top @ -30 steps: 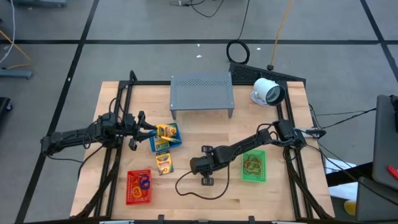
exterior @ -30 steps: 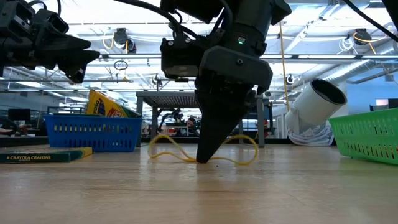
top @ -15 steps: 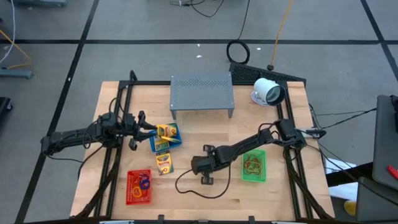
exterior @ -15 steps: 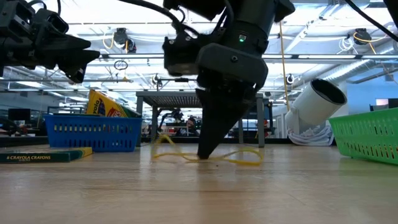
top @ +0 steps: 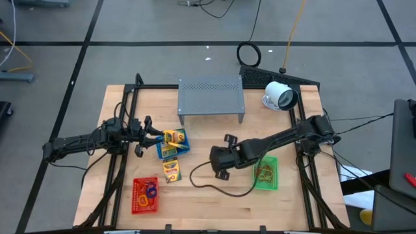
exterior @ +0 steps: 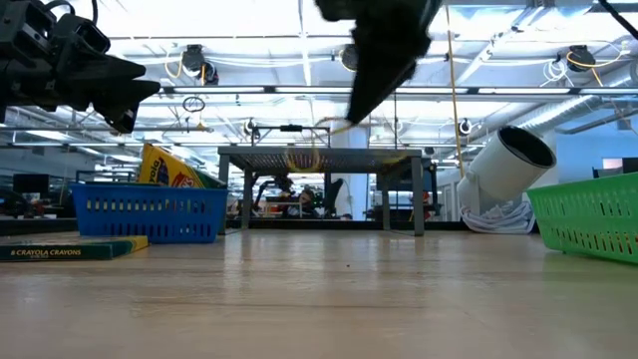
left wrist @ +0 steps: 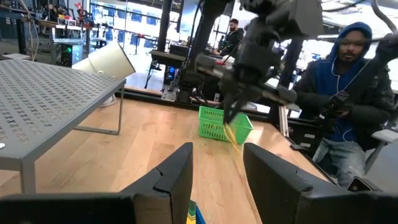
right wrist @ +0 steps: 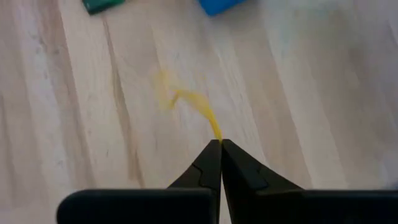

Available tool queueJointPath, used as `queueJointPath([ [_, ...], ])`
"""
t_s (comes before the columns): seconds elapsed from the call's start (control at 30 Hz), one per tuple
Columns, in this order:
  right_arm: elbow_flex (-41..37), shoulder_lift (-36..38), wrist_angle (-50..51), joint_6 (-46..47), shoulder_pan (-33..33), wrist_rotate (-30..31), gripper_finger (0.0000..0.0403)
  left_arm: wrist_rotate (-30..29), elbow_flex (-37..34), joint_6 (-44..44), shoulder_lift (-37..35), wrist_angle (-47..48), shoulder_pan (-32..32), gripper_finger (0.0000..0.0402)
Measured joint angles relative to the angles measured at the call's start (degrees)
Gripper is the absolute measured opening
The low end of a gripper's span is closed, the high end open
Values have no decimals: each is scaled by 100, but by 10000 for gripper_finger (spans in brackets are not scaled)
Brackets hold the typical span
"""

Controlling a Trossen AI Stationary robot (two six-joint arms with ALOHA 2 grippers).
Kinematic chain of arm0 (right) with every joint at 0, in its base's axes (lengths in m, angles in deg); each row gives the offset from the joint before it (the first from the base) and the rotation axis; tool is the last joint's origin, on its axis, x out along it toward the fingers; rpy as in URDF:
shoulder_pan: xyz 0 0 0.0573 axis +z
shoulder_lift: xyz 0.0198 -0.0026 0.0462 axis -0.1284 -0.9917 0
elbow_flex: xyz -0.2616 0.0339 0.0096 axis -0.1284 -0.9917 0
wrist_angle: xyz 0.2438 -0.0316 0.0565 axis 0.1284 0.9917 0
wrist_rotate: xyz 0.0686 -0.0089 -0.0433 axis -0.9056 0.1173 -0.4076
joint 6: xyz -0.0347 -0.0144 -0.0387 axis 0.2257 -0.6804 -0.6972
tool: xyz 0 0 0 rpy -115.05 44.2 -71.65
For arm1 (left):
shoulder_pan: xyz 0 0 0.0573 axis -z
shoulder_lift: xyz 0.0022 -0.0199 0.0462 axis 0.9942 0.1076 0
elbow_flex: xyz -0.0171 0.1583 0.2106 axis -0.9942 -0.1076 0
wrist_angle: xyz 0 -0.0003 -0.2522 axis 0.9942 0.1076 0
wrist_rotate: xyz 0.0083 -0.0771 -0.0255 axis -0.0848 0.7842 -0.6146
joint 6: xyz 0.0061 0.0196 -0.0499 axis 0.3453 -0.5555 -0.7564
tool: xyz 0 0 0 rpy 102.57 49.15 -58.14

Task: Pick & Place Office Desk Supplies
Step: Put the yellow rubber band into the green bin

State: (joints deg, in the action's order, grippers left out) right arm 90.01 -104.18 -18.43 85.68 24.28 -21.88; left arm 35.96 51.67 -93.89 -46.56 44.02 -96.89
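Above the table's middle, the right gripper (right wrist: 219, 144), jaws pinched shut on a tan rubber band (right wrist: 200, 111), holds the loop hanging limp below its tips; green basket (top: 265, 173) holds bands; red basket (top: 145, 195) holds bands; blue basket (top: 174, 143) holds crayon packs (top: 171, 138); left gripper (left wrist: 216, 163) hovers beside it, jaws partly open, empty.

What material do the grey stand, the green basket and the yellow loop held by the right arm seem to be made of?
Grey stand: probably metal sheet with a matte finish; rows of small punched holes show.
Green basket: likely moulded plastic; its walls are a fine lattice.
Yellow loop: apparently rubber, thin and limp; it dangles from the shut right end effector above the wooden table.
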Motion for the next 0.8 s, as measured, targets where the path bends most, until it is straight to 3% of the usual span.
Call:
queueJointPath([
  [0.47, 7, 1463, 2648, 2611, 474, 288, 0, 2, 0, 24, 2, 2, 2, 152],
  [0.8, -66, 1676, 4004, 4570, 1204, 36, 0, 2, 0, 90, 2, 4, 1, 152],
])
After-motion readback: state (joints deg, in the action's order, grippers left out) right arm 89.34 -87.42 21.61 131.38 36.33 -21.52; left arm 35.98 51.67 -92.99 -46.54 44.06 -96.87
